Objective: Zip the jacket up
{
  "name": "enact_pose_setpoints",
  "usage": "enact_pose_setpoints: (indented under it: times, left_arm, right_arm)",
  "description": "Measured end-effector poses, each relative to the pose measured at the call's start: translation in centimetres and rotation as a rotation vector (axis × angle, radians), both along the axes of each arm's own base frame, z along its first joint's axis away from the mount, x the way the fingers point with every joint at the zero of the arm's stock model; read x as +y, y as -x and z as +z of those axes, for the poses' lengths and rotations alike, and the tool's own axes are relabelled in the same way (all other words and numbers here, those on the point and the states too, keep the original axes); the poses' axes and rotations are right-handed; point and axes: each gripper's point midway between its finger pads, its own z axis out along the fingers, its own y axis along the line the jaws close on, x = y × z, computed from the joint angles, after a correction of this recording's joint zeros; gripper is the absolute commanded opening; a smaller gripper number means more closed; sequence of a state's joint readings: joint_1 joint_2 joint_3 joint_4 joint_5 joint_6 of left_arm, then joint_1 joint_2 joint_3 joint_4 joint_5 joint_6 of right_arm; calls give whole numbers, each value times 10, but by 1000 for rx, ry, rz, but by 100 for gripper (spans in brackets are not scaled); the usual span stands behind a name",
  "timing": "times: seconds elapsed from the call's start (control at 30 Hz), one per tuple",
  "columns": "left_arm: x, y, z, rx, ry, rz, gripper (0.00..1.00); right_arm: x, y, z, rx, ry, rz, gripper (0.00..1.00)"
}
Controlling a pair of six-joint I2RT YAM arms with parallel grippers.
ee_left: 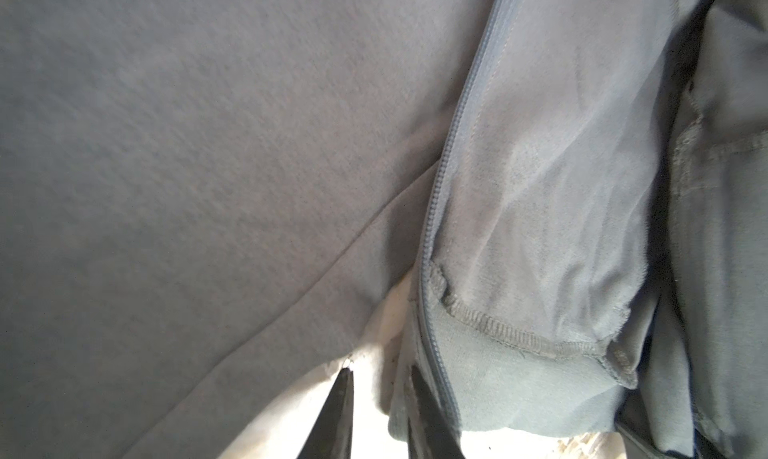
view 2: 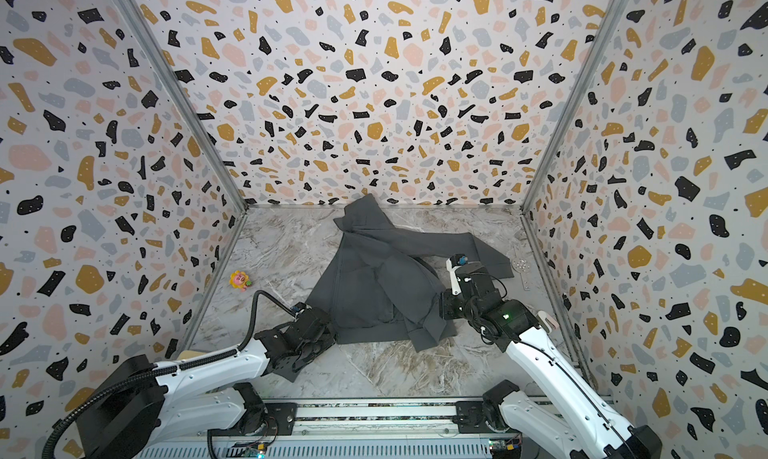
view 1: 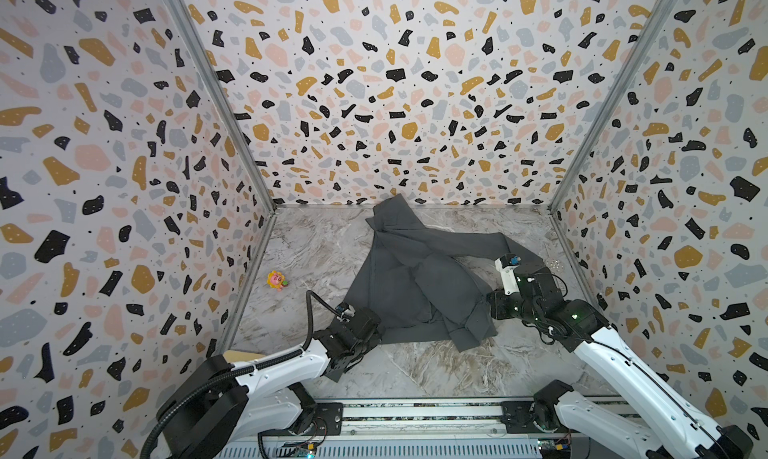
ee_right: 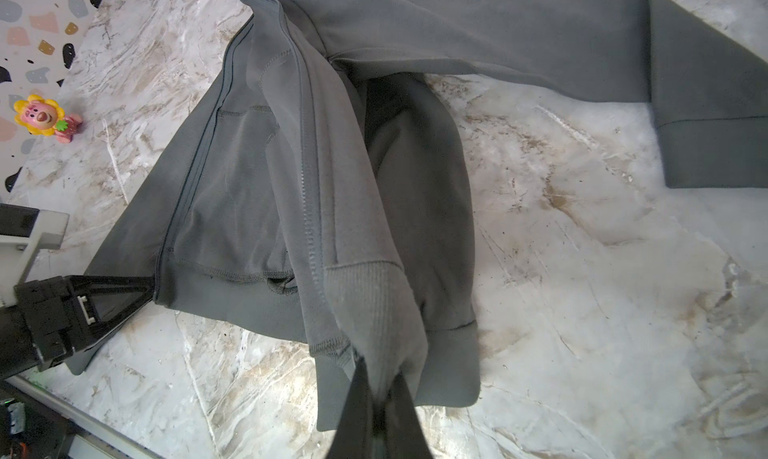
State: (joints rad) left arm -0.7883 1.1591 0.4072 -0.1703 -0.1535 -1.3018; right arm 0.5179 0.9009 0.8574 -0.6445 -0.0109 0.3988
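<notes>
ok so: jacket (view 1: 409,278) sprawled on surface (view 1: 436,365) between both tools. looks soft, floppy, light, bunches easily. right tool (ee_right: 380,373) clenched on ribbed edge (ee_right: 365,294). left tool (ee_left: 380,371) at zipper (ee_left: 440,211) bottom end, can't tell if pinching. I'd grab hem either side of zipper.

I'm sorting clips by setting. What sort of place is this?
Likely a robot test cell, not a home: terrazzo-print walls enclose a marble-look tabletop, and the left arm and right arm sit on a rail at its front.
</notes>
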Motion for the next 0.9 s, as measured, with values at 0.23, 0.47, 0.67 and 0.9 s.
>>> enact_pose_setpoints:
  times: [0.23,0.47,0.67,0.9]
  left_arm:
    - [0,1,-2,8,-6,-11,24]
    - [-1,0,1,2,0,-10,24]
    - [-1,0,6,-11,9,-7,24]
    - [0,0,7,-17,9,-5,24]
  right_arm:
    - [-1,1,-5,8,6,-1,0]
    - [-2,2,-4,5,6,-3,0]
    - [-2,2,-6,7,8,-2,0]
    - [-2,2,-6,8,8,-2,0]
